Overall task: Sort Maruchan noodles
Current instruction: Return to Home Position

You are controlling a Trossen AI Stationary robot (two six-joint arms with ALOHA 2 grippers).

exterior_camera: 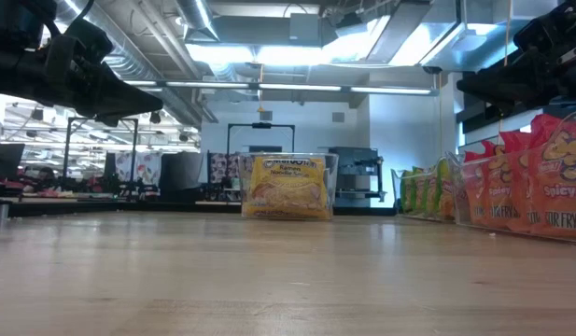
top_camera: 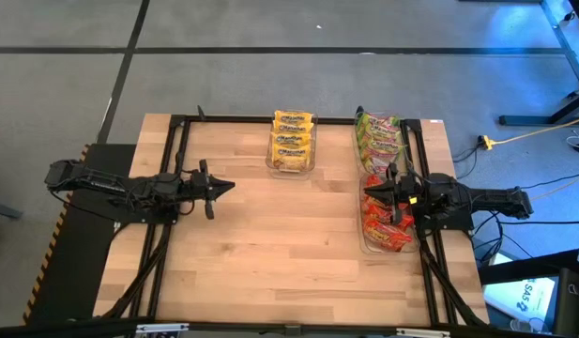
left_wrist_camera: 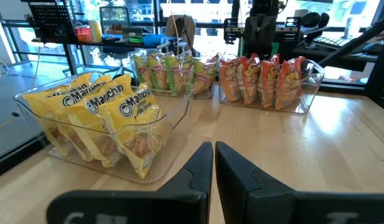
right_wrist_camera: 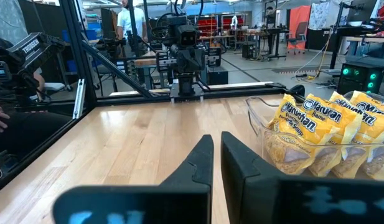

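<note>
Closest to the lens in its own wrist view, the left claw [left_wrist_camera: 213,148] has its two fingers together, with only a slit between them. From above it hangs mid-left of the frame over the surface [top_camera: 270,244], well apart from every packet. Opposite, the right claw [top_camera: 370,193], fingers likewise together, sits mid-right above the left rim of the lower-right bin [top_camera: 383,252], nearest the red-orange noodles [top_camera: 388,230] standing there. The yellow noodles [top_camera: 291,141] fill the upper-centre bin [top_camera: 313,161], and the green noodles [top_camera: 378,139] fill the upper-right bin [top_camera: 357,150]. No packet lies loose, so sorting looks finished; each arm need only draw back.
</note>
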